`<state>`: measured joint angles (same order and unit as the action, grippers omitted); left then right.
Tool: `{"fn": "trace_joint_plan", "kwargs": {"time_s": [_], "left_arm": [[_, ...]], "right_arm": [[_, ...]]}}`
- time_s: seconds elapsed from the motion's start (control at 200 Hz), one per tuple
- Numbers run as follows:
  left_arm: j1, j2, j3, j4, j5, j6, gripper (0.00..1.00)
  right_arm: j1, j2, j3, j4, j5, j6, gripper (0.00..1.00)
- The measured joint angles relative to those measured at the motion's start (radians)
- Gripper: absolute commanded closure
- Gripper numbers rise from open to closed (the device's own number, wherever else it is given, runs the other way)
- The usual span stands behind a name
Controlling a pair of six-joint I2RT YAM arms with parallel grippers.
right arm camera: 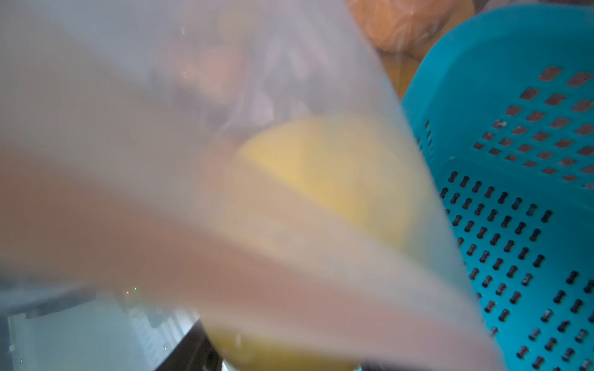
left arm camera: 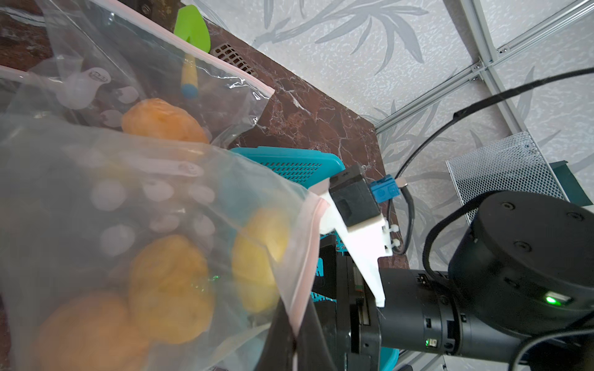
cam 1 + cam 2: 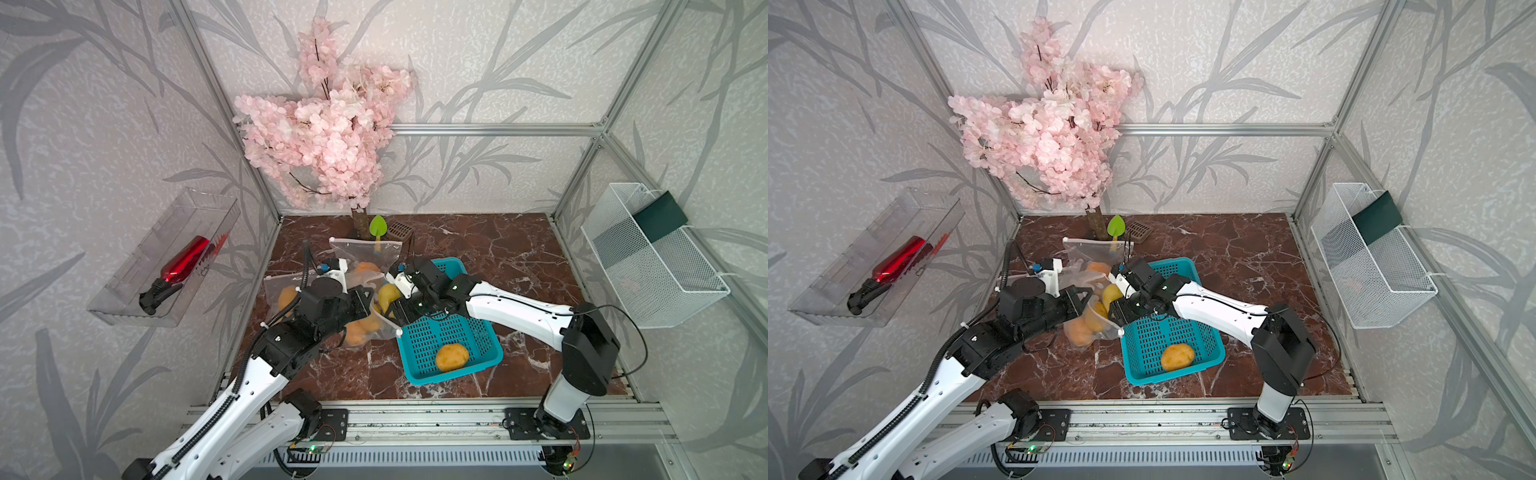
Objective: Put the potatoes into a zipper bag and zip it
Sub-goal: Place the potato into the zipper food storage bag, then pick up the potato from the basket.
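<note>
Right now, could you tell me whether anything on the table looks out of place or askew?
One potato sits alone in the teal basket, which lies skewed to the table edge. A green toy shovel lies at the back, its handle showing through the far zipper bag. Nothing looks spilled or damaged.

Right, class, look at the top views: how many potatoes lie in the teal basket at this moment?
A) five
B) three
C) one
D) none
C: a single orange potato lies on the floor of the teal basket; the other potatoes in view show through clear plastic, as in the zipper bag beside it.
</note>
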<state>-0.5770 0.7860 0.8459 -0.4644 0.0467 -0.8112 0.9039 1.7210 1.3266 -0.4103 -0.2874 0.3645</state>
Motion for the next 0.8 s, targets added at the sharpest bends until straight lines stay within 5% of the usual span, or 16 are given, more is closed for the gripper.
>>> {"fn": "trace_joint_plan", "kwargs": {"time_s": [0.18,0.52,0.8], "left_arm": [[0.0,-0.001,0.0,-0.024,-0.03,0.0,1.0],[0.0,0.005,0.0,-0.046,-0.063,-0.001,1.0],[0.0,-0.005,0.0,-0.06,-0.113,0.0,1.0]], "right_arm": [[0.0,-0.003,0.0,-0.002,0.001,-0.003,0.33],[0.0,-0.218,-0.116,-0.003,0.037,-0.018,0.21],[0.0,-0.483,-0.279,-0.079,0.25,0.008,0.15]]}}
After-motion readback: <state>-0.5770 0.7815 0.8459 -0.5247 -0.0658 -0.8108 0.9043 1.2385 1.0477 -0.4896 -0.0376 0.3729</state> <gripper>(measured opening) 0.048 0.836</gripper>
